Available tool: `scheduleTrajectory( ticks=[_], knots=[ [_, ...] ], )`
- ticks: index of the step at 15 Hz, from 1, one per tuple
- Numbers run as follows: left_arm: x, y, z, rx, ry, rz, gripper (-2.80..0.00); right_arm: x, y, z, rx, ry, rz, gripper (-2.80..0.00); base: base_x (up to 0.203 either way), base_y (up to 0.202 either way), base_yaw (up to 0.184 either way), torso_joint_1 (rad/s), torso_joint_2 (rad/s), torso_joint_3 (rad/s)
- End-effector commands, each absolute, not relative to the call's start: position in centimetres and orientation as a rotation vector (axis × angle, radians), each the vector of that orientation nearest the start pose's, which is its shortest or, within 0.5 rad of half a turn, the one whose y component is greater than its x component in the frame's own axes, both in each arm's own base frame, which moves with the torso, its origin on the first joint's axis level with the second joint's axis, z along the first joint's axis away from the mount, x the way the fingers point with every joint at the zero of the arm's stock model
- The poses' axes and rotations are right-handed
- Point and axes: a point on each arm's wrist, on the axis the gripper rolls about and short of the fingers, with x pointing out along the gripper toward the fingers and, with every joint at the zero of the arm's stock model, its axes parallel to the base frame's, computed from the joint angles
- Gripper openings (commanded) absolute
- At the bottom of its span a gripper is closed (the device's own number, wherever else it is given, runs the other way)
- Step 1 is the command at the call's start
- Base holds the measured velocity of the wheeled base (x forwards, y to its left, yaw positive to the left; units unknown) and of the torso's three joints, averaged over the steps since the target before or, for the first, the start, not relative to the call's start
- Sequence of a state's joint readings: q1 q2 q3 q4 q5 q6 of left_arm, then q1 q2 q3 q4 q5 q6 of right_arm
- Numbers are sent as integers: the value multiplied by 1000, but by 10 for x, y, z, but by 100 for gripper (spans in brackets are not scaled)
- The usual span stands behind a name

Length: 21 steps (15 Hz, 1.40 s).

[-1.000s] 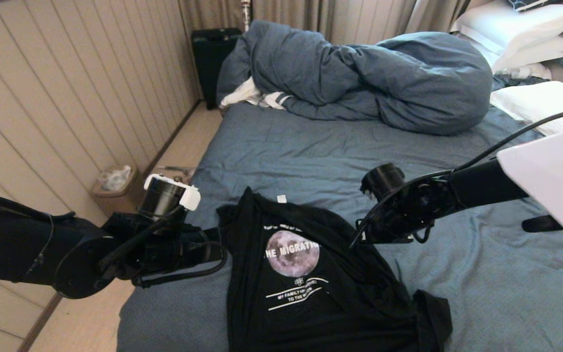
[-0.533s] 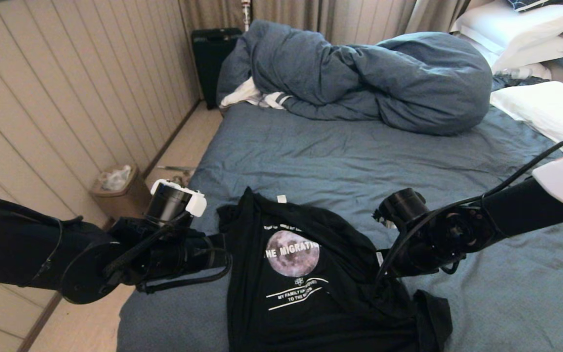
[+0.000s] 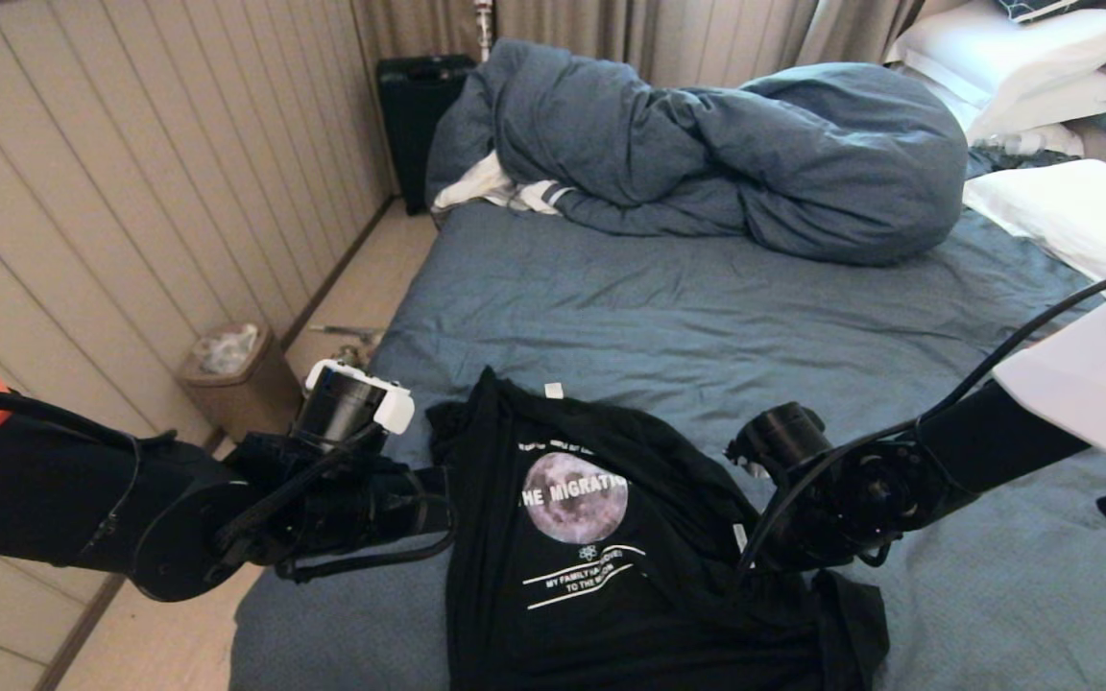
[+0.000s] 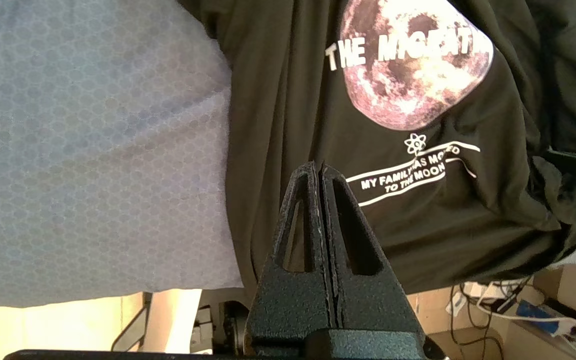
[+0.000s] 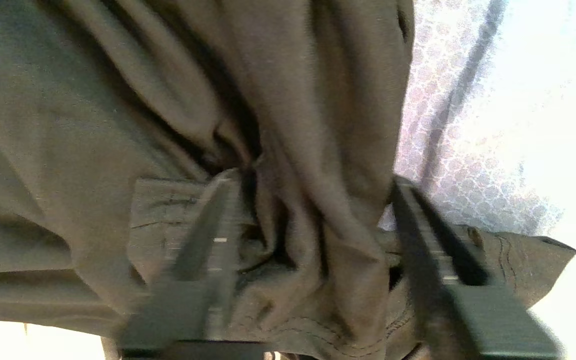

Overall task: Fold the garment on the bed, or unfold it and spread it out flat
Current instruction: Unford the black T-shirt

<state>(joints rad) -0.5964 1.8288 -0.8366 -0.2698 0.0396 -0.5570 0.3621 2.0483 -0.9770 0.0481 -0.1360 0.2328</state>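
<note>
I see the bed (image 3: 668, 307) filling most of my head view, covered with a wrinkled blue-grey sheet. Directly on it, at the near edge, lies the black T-shirt (image 3: 611, 566) print side up, its moon graphic showing, its right side bunched into folds and a sleeve crumpled just beside it. At the far end sits a bunched blue-grey duvet (image 3: 735, 154), well apart from the shirt. White pillows (image 3: 1062, 206) rest on the sheet along the right side near the head of the bed
</note>
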Motion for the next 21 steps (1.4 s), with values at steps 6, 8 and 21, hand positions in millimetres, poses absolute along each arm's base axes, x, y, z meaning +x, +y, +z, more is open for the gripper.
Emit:
scheduleTrajectory(
  ticks=[6,8,21],
  knots=[
    [262,-177,113,-307,827,-300,-280,330,118,69,-30,980,84,-280,0,0,0,0,0,0],
    [261,-177,113,-308,828,-301,-280,345,119,86,3,904,78,-280,0,0,0,0,0,0],
    [257,-180,114,-302,830,-314,-280,450,17,161,132,606,-241,-280,0,0,0,0,0,0]
  ],
)
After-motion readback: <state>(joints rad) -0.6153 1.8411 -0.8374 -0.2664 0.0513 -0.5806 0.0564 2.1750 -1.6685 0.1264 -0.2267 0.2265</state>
